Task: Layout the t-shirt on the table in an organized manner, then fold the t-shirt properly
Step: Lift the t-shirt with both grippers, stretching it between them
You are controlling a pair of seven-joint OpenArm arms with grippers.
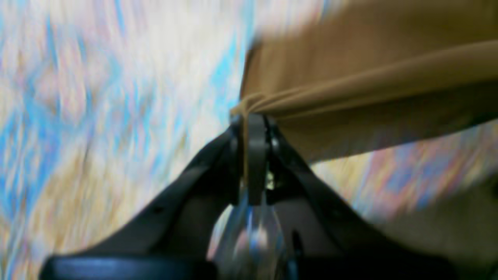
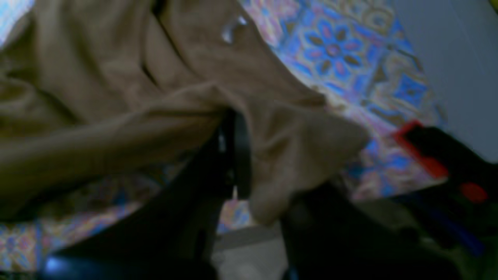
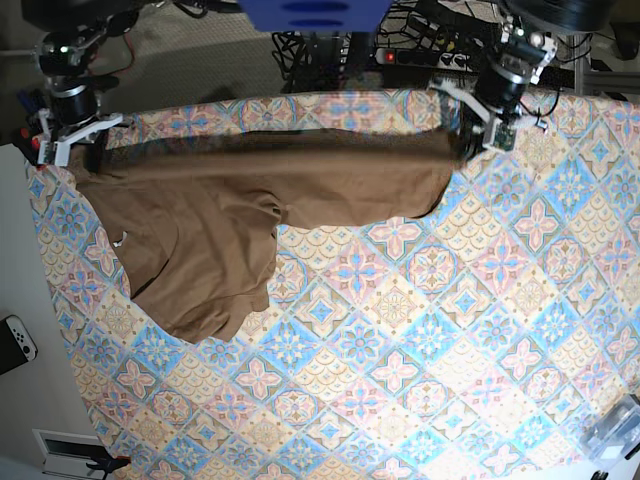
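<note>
Near side of the bench (image 3: 400, 400): nothing but bare blue, pink and cream tiles, with a clear plastic thing (image 3: 615, 430) at the near right corner and a white controller (image 3: 18, 340) off the near left edge. Moving up the left side, here is the t-shirt (image 3: 230, 215), brown, its loose part sagging toward us in a crumpled lobe, a small white tag showing near its left edge. Farther back, the top edge is stretched into a long band across the far part of the bench, pulled between both arms. At far left in the base view, the right claw (image 2: 237, 155) is clenched on a bunched corner of fabric, cloth spilling over its fingers. At far right, the left claw (image 1: 253, 124) is pinched tight on a gathered fold, pleats fanning out from the grip.

The risk, as I read it: the band looks taut, so more spread could tug a thin pinch of cloth free. The hanging lobe is folded on itself too; lay it down like this and the creases likely get trapped underneath. The far edge sits close, so cloth could slide off the back.
</note>
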